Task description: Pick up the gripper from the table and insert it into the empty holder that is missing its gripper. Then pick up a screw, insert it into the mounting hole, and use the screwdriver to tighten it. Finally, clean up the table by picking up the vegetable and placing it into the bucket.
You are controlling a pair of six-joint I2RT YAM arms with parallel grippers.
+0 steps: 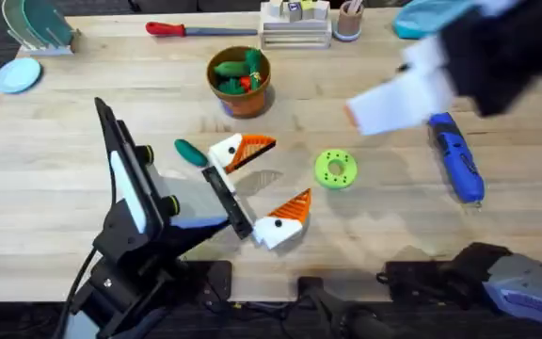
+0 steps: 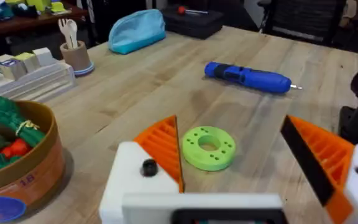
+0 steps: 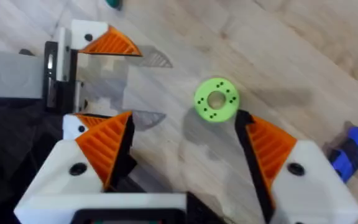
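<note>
1. While the left gripper [image 1: 269, 184] sits low over the middle of the pale wooden table [image 1: 64, 198], its white fingers with orange ribbed pads are spread wide and hold nothing.
2. A flat bright green ring with small holes [image 1: 335, 169] lies on the table just to the right of the left gripper. In the left wrist view it lies just beyond the gap between the two fingers.
3. The right gripper [image 3: 184, 124] is raised close under the overhead camera, where it shows as a large pale and dark blur at the upper right. In its own wrist view the fingers stand well apart and empty, high above the green ring.
4. The blue pen-shaped power screwdriver [image 1: 457, 155] lies flat on the right side of the table, well apart from both grippers.
5. The small dark green oblong toy vegetable [image 1: 190, 151] lies on the table just left of the left gripper's farther finger. It seems to lie just clear of that finger, though the overhead view does not settle this.
6. The round terracotta-orange bucket [image 1: 243, 99] stands upright behind it and holds green and red toy pieces.
7. A red-handled hand screwdriver [image 1: 182, 29] lies near the far edge.
</note>
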